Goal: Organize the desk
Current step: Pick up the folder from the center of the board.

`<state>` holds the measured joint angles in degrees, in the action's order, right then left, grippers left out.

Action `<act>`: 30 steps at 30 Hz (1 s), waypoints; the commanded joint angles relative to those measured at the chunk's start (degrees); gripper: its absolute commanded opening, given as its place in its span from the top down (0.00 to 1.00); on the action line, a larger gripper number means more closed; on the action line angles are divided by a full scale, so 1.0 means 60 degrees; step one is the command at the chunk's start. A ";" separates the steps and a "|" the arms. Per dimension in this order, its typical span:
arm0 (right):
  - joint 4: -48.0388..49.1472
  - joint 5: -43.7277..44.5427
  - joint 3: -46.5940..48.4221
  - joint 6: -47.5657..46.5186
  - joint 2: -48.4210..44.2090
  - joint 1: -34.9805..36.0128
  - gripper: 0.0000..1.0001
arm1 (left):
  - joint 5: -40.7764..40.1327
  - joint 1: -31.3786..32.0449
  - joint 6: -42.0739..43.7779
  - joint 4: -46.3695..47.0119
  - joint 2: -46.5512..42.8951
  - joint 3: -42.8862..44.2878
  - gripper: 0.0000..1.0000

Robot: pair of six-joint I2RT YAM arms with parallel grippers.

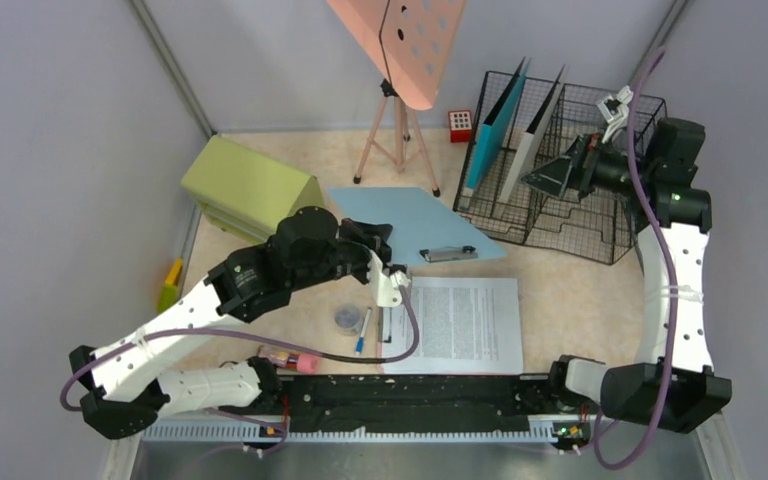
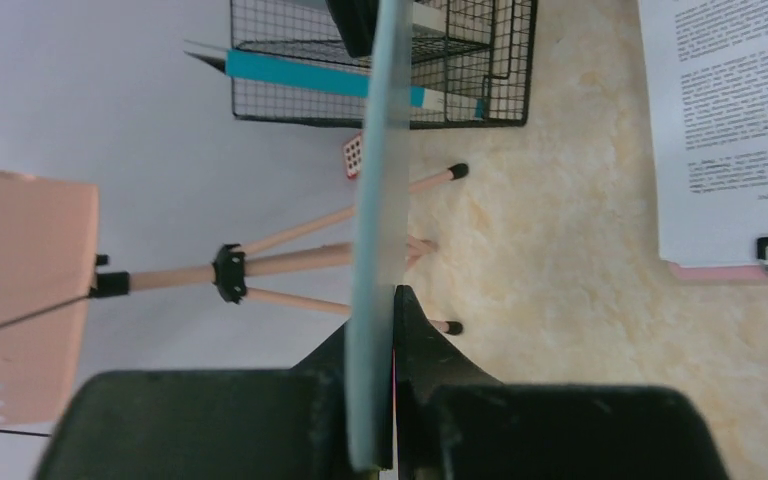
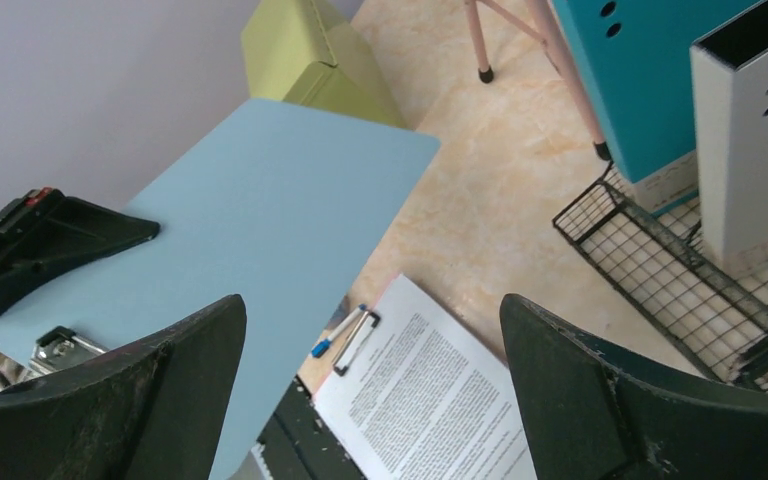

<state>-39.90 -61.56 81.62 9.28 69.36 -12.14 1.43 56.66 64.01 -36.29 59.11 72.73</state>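
- Left gripper point(image 2: 372, 340) clamped on a blue clipboard's point(image 1: 410, 222) edge, the desk point(image 1: 570, 290) below it.
- Right gripper point(image 3: 370, 310) spread wide, empty.
- Risk: the edge grip may let the board pivot and catch the wire rack point(image 2: 290, 60) ahead.

A marbled beige desk point(image 1: 560, 290) is seen. Placed on it: green cabinet point(image 1: 250, 185) back L, tripod point(image 1: 397, 150) & wire rack point(image 1: 560, 170) at back, printed sheet point(image 1: 460, 325) near front, w/ pen point(image 1: 362, 332) & round disc point(image 1: 347, 318) just beside.

Plain grey walls point(image 1: 50, 150) on three sides, metal corner posts point(image 1: 172, 68) (slanting in view), even light.
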 commanded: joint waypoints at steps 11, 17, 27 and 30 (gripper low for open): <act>0.2977 -0.2194 -0.2187 0.3171 -0.0672 -0.0159 0.03 | -0.0442 0.1344 0.3799 0.4641 -0.1474 -0.2385 1.00; 0.3802 -0.2697 -0.2985 0.4146 -0.0926 -0.0142 0.02 | 0.0196 0.1546 0.4611 0.6131 -0.1528 -0.3332 1.00; 0.2368 -0.3049 -0.3469 0.2892 -0.1168 -0.0027 0.03 | 0.0688 0.1728 0.5231 0.7816 -0.1267 -0.3965 1.00; 0.1475 -0.3033 -0.3392 0.2000 -0.1121 -0.0023 0.03 | 0.0862 0.1877 0.5170 0.7997 -0.1306 -0.4130 1.00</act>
<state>-24.99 -78.30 60.95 28.53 63.64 -12.21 4.08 66.72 93.84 2.66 51.72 48.64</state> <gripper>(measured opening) 0.974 0.015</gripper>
